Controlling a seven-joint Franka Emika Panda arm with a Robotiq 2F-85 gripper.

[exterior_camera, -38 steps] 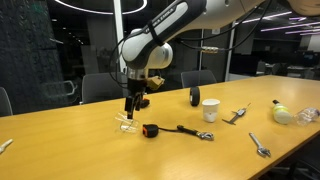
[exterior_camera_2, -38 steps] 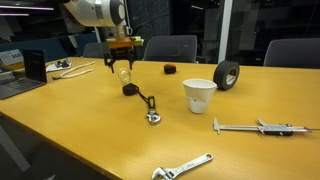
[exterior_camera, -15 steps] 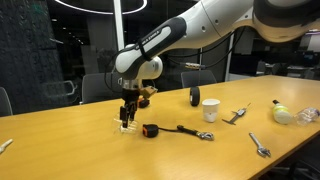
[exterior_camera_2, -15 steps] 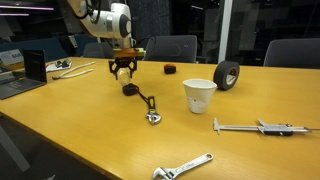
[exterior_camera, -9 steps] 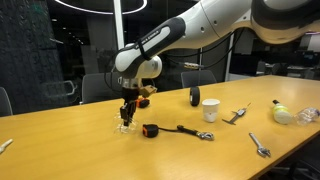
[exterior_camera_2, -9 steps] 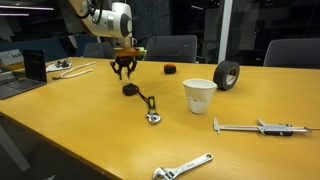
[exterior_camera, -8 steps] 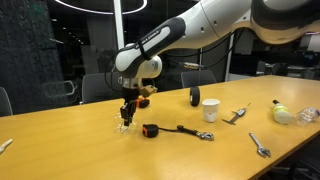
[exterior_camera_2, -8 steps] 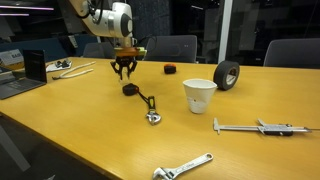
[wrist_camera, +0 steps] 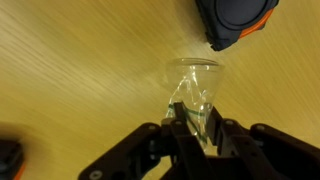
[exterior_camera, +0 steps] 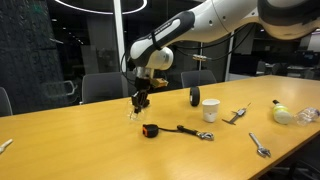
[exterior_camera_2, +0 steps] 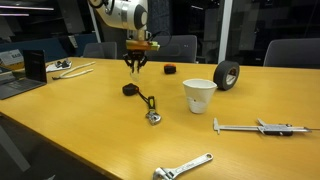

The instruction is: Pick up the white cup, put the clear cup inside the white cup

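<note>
Dim office behind, wooden bench (exterior_camera_2: 60, 130) below; your end effector (exterior_camera: 138, 104) is pinching the clear cup (wrist_camera: 195, 80) by its base, jaws nearly closed, seemingly holding it off the bench; the white cup (exterior_camera_2: 200, 96) is standing well apart, near the roll (exterior_camera_2: 227, 75); you are mid-transfer, I judge; next is carrying it across and lowering it squarely into that mouth.

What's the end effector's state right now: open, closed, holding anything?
End effector: closed on the clear cup, pinching its wall between the fingers.
</note>
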